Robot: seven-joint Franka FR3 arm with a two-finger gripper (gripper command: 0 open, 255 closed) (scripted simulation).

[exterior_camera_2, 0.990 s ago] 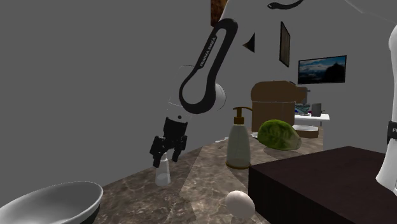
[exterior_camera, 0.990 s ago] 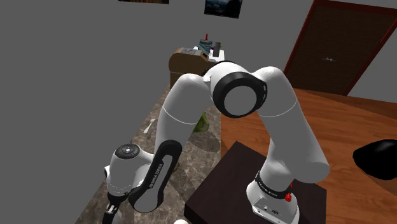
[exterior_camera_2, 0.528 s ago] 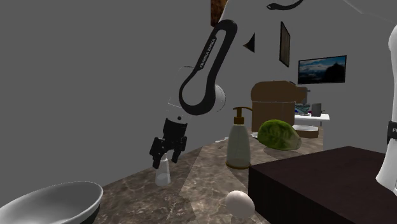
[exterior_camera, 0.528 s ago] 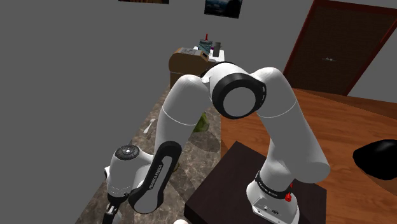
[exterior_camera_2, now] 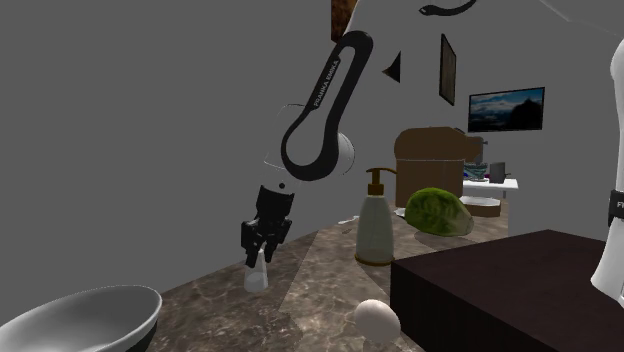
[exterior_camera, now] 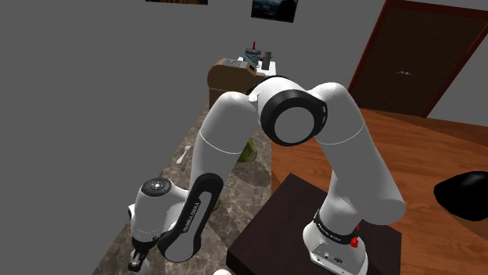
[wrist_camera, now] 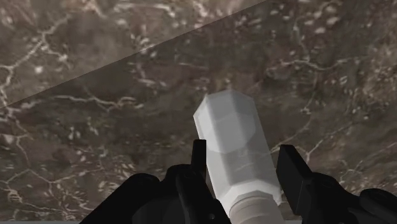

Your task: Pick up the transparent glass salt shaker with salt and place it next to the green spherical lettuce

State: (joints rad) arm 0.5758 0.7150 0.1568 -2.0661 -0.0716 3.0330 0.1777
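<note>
White shaker (exterior_camera_2: pixel 255 278) upright, long axis vertical

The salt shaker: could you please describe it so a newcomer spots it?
On the marbled countertop, in the second exterior view, look left of the pump bottle and lettuce. The salt shaker is the small, pale, faceted jar directly under the black gripper.

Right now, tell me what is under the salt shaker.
The salt shaker stands on the dark marbled countertop. Its own body covers the spot under its base.
</note>
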